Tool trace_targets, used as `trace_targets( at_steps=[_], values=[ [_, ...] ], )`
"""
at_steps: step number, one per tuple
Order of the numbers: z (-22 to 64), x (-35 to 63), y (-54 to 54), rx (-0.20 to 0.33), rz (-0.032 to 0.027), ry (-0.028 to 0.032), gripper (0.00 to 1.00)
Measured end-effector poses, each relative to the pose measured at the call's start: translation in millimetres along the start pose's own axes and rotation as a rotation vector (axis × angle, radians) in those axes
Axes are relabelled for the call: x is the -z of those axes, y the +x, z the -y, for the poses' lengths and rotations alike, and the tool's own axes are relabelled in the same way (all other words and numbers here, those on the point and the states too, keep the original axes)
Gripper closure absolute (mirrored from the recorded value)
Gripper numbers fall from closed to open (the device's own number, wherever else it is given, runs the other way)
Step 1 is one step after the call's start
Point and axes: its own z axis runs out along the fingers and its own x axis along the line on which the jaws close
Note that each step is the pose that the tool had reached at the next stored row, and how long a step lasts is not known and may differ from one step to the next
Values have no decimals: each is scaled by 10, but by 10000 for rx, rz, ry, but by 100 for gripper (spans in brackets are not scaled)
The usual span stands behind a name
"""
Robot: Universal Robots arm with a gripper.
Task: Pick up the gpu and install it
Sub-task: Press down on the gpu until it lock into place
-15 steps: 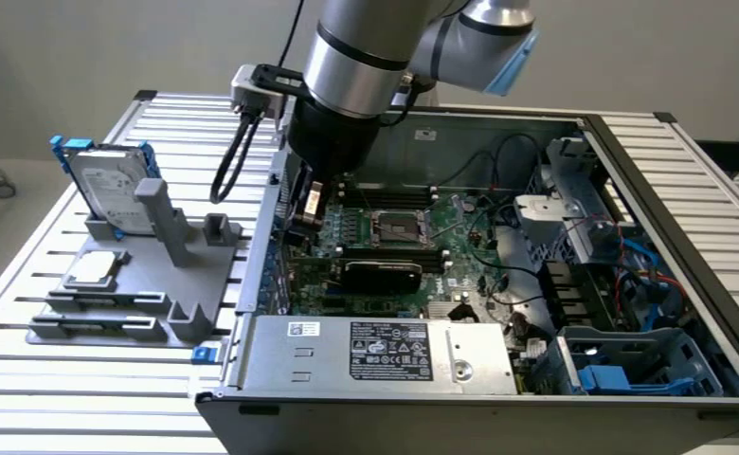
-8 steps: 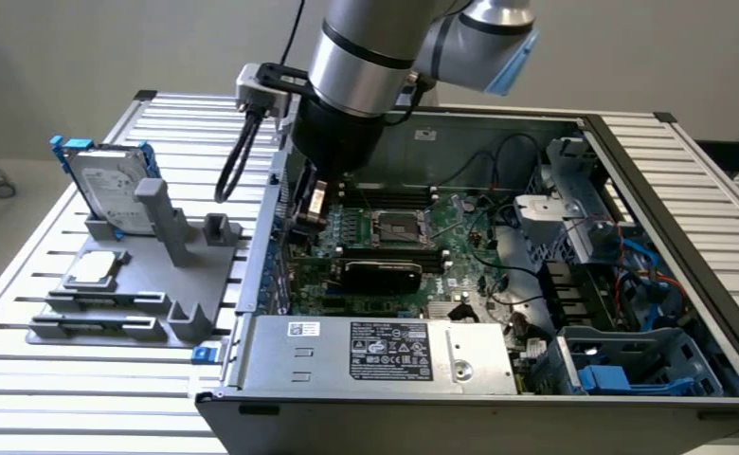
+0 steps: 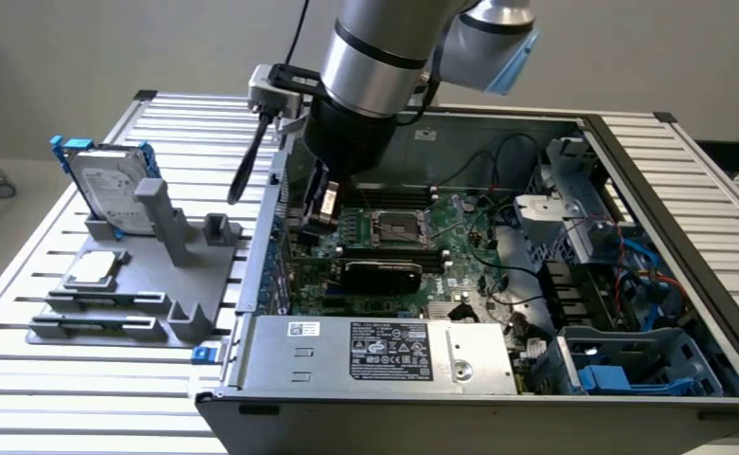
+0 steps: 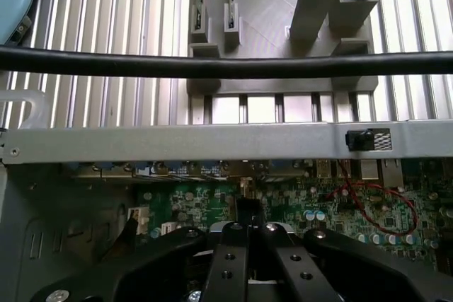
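With the gpu (image 3: 383, 275) apparently seated on the motherboard (image 3: 464, 223), pincer (image 4: 249, 235) sits narrow, holding nothing — verify seating, lift straight.

Silver-grey ribbed aluminium desk (image 3: 41, 398), pale stripes and dark grooves across its whole top. Matte grey plastic parts holder (image 3: 154, 284) carrying a silver hard drive in a bright blue frame (image 3: 107, 180). Grey steel open computer case (image 3: 673, 190) around a green motherboard speckled with silver and black parts (image 3: 471, 246). Glossy black round-cornered gpu cover (image 3: 383, 275) low on that green board. Black-and-white printed label (image 3: 388, 349) on the silver power supply box. Blue plastic drive bays (image 3: 622, 370). Silver and black arm (image 3: 376, 66), light blue cap. Black gripper (image 4: 248, 245), jaws black too, silver screws. Thin red wire loop (image 4: 375, 206) over green.
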Motion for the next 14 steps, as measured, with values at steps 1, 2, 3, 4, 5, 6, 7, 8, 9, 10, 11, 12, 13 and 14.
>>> trace_targets(
  at_steps=[1,2,3,4,5,6,7,8,9,10,11,12,13,14],
  values=[
    [1,0,0,-8,5,132,89],
    [2,1,0,-20,7,312,89],
    [2,1,0,-31,12,490,89],
    [2,1,0,-42,16,671,89],
    [1,1,0,-55,19,848,89],
    [2,0,0,-66,24,1041,89],
    [1,0,0,-78,29,1220,89],
    [1,0,0,-90,31,1399,89],
    [2,1,0,-101,38,1578,89],
    [3,1,0,-112,44,1759,89],
    [4,1,0,-121,49,1937,89],
    [7,2,0,-131,55,2111,89],
    [10,3,0,-141,59,2282,89],
    [13,5,0,-147,62,2410,89]
  ],
)
